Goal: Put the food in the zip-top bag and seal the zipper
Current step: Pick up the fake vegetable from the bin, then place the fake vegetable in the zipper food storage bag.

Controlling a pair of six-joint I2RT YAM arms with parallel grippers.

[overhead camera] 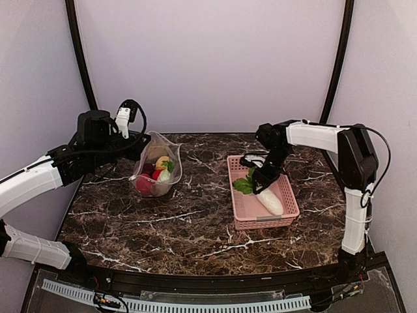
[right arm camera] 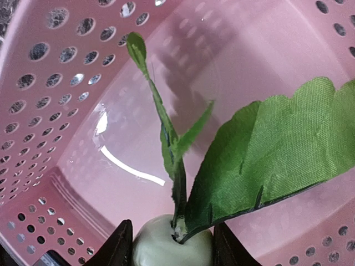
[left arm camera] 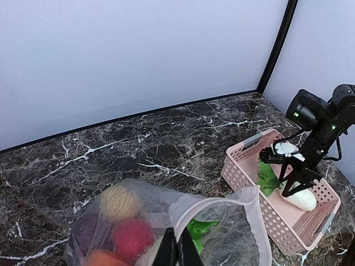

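The zip-top bag (overhead camera: 156, 171) stands at the back left with its mouth open. My left gripper (left arm camera: 178, 252) is shut on the mouth edge, where the pale zipper strip (left arm camera: 222, 200) curves round. Through the bag wall (left arm camera: 144, 191) I see food: a yellow ball (left arm camera: 118, 202), a red ball (left arm camera: 132, 237), an orange one (left arm camera: 102, 259) and green leaves (left arm camera: 198, 228). A white radish (overhead camera: 270, 201) lies in the pink basket (overhead camera: 260, 223). My right gripper (right arm camera: 175, 241) is down in the basket, both fingers pressed against the radish top (right arm camera: 161, 249) just below its leaves (right arm camera: 277, 149).
The pink basket (left arm camera: 244, 166) sits right of centre on the dark marble table (overhead camera: 195, 222), its perforated walls (right arm camera: 83, 111) close around my right fingers. Pale walls enclose the table at the back and sides.
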